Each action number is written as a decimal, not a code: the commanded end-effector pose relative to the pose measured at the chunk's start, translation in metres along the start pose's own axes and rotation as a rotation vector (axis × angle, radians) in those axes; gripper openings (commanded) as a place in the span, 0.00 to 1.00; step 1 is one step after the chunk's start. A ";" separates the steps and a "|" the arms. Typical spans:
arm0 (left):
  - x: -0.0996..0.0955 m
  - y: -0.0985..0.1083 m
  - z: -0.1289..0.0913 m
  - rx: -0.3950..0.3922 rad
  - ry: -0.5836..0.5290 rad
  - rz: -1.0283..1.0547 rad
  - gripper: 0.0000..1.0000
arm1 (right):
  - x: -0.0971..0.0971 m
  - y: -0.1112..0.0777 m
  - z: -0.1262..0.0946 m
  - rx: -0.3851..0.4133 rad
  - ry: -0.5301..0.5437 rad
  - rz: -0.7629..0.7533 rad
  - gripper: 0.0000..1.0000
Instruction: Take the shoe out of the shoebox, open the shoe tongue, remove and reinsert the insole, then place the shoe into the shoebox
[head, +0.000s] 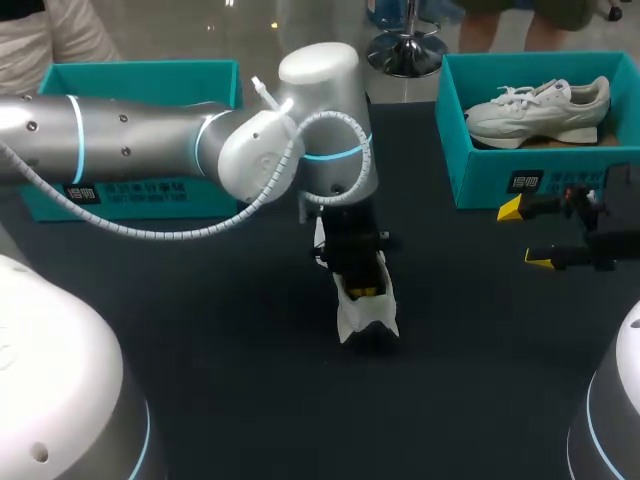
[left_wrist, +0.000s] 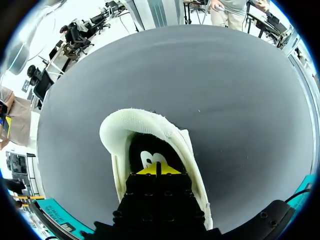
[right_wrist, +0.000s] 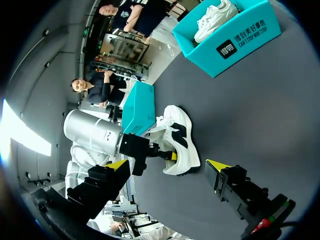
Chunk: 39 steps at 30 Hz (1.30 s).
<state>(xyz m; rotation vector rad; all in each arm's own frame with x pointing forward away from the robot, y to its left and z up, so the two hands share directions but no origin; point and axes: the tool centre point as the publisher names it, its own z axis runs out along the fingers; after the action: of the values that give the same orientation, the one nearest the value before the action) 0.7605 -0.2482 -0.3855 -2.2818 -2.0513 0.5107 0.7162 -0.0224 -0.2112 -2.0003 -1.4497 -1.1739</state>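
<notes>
A white shoe (head: 368, 315) stands on the dark table near the middle, also seen ahead of the right gripper (right_wrist: 182, 145). My left gripper (head: 362, 290) points down into the shoe's opening. In the left wrist view its yellow tips (left_wrist: 157, 169) are shut together inside the padded collar (left_wrist: 125, 120), right over the dark insole (left_wrist: 137, 150) with a white mark. Whether they pinch the insole is hidden. My right gripper (head: 525, 235) hangs open at the right, in front of the teal shoebox (head: 500, 180), with nothing between its fingers (right_wrist: 217, 164).
The right shoebox (right_wrist: 240, 42) holds a second white shoe (head: 540, 110). Another teal box (head: 140, 75) stands at the back left, behind my left arm. Bare dark table lies around the shoe and toward the front edge.
</notes>
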 end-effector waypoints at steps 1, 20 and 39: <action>0.001 -0.002 -0.015 -0.029 -0.025 0.019 0.00 | 0.000 -0.001 0.000 -0.001 -0.004 0.001 1.00; -0.004 -0.003 0.022 -0.049 0.008 0.073 0.00 | 0.000 -0.001 0.000 -0.001 -0.004 0.001 1.00; -0.005 0.003 -0.007 -0.221 0.013 0.068 0.00 | 0.000 -0.001 0.000 -0.001 -0.004 0.001 1.00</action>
<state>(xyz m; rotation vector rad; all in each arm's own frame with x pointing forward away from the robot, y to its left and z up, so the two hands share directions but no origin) 0.7700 -0.2581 -0.3844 -2.4609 -2.1060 0.3135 0.7162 -0.0225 -0.2112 -2.0004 -1.4496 -1.1739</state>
